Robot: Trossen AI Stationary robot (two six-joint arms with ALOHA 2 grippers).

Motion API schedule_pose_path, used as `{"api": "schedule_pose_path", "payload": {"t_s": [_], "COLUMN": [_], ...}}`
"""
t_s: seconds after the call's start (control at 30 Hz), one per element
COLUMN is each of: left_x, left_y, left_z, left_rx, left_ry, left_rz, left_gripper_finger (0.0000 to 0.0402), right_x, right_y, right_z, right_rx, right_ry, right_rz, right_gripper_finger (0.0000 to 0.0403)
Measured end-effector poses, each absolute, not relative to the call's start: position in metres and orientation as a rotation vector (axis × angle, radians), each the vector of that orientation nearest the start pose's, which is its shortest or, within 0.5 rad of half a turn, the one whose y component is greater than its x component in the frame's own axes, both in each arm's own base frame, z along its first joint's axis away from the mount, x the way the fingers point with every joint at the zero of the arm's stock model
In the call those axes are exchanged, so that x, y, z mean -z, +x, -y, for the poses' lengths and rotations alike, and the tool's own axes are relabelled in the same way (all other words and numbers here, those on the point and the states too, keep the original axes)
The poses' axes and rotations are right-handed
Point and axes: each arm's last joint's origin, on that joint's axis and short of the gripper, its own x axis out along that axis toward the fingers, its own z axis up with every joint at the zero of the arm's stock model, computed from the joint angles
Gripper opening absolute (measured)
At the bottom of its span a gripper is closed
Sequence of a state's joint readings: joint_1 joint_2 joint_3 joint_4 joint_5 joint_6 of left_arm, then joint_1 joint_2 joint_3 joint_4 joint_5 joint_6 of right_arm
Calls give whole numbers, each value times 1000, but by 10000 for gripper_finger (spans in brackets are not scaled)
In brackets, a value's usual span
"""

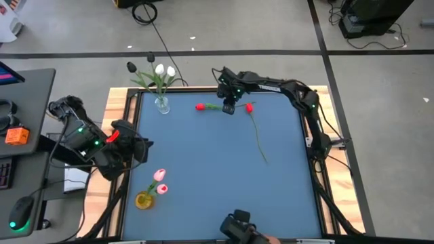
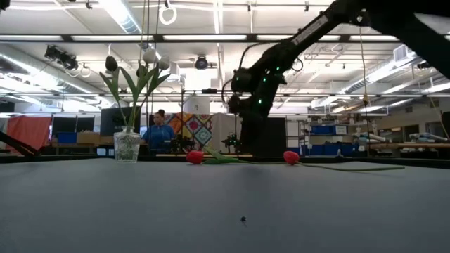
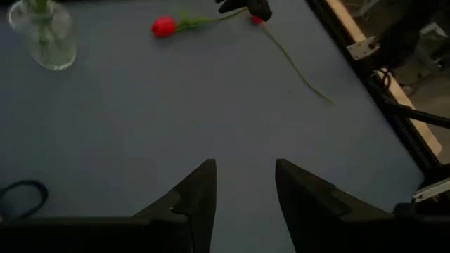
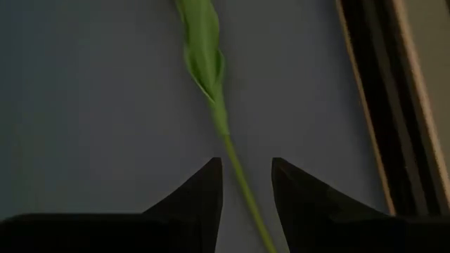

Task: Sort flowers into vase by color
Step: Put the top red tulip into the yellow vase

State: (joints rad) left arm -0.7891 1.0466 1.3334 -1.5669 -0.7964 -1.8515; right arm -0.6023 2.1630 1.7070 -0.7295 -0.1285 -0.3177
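Observation:
A red tulip [image 1: 201,107] lies flat on the blue table at the far middle, its stem running toward the table's right edge. My right gripper [image 1: 228,107] is open over that stem. In the right wrist view its fingers [image 4: 245,165] stand on either side of the green stem [image 4: 225,133], just behind a leaf. A second red tulip [image 1: 249,107] lies beside it, its stem running toward the near right. A clear vase [image 1: 161,105] holds white flowers and two dark flowers. A yellow vase [image 1: 144,200] holds pink flowers. My left gripper [image 1: 139,146] is open and empty at the table's left edge.
The table's wooden far border [image 4: 373,105] runs close to my right gripper. A black device [image 1: 237,227] sits at the near edge. A person [image 2: 160,130] stands in the room beyond the clear vase. Bare blue table surface [image 1: 217,169] lies between the two vases and the red tulips.

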Motion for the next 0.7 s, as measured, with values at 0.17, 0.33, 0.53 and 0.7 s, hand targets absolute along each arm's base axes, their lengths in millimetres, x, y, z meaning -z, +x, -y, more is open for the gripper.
{"api": "schedule_pose_path", "payload": {"t_s": [0.17,0.33,0.53,0.7], "left_x": [-375,-375,-374,-374], "left_y": [111,114,116,118], "left_z": [76,71,65,61], "left_rx": [-742,-778,-828,-854], "left_ry": [-850,-860,-862,-845], "left_rz": [-528,-513,-499,-498], "left_gripper_finger": [150,150,150,150], "right_x": [-165,-147,-138,-136], "right_y": [380,385,383,381], "right_z": [264,262,261,264], "right_rx": [186,86,35,32], "right_ry": [128,147,147,163], "right_rz": [-1180,-1220,-1257,-1255], "right_gripper_finger": [132,132,124,68]}}
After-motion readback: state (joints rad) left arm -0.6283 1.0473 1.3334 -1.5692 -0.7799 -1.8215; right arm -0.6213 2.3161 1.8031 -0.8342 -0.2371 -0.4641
